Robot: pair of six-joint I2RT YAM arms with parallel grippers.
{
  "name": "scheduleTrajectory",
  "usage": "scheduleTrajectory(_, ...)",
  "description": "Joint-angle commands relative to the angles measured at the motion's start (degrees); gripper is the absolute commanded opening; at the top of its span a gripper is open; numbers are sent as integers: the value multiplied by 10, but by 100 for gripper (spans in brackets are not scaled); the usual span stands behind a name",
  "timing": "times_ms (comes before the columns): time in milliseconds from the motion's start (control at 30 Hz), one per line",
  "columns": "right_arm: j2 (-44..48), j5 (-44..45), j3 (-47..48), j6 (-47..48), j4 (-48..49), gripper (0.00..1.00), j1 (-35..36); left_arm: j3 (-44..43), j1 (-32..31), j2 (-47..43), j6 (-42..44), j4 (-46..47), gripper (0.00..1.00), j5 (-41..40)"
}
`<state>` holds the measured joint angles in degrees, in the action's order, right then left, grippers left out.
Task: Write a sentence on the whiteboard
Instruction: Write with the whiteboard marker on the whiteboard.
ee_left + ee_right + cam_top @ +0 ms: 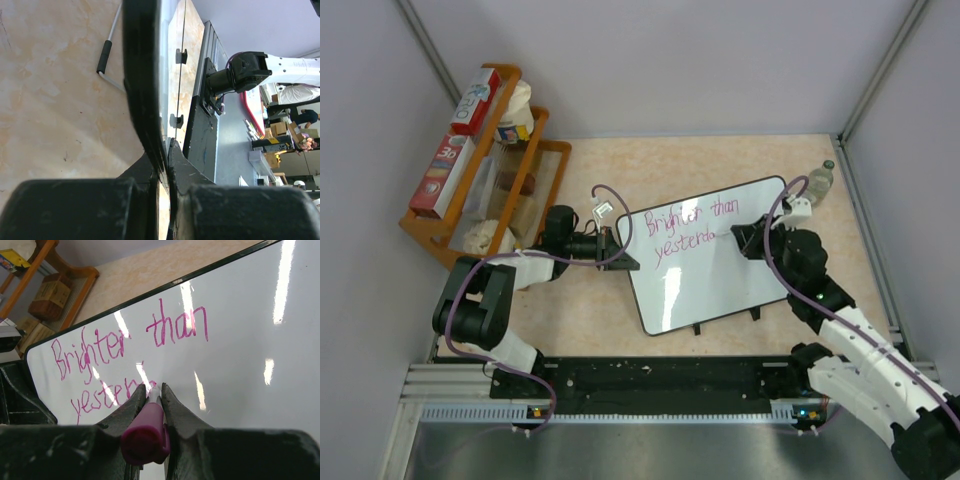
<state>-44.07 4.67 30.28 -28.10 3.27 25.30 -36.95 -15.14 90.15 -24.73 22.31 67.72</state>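
The whiteboard (715, 285) sits angled across the middle of the bench (580, 315), and the left fingers (75, 210) are pinched tight on its thin black frame at the left edge. Good spot: the board looks light, stiff and glossy, likely to skate if merely pressed. The right fingers (60, 452) are closed around a pink marker (146, 432), its tip at "yesterda" in the sentence (125, 345), with the last letter not yet written.

I have the left arm (485, 300) folded at the elbow and reaching to the whiteboard (710, 285) from its left, left gripper (618, 246) pinched tight on that edge. The right arm (855, 340) stretches up the whiteboard's right side, wrist turned inward, right gripper (740, 238) clamped on a pink marker (146, 432).
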Motion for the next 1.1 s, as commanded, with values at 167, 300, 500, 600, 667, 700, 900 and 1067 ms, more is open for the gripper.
scheduleTrajectory(167,13,10,-9,9,-17,0,-8,19,-16,8,118,3,0,-47)
scheduleTrajectory(300,14,10,-1,11,-19,0,-8,17,-16,9,117,3,0,-47)
scheduleTrajectory(500,19,13,15,11,-10,0,-8,19,-16,6,118,2,0,-48)
scheduleTrajectory(600,18,17,24,10,-2,0,-9,18,-16,8,118,2,0,-47)
scheduleTrajectory(667,16,16,30,10,1,0,-8,18,-16,8,118,2,0,-47)
scheduleTrajectory(700,14,17,33,10,3,0,-9,18,-16,8,118,2,0,-48)
scheduleTrajectory(900,0,15,42,11,13,0,-9,19,-16,6,119,1,0,-48)
scheduleTrajectory(1067,-3,13,41,11,19,0,-10,20,-16,6,119,1,0,-48)
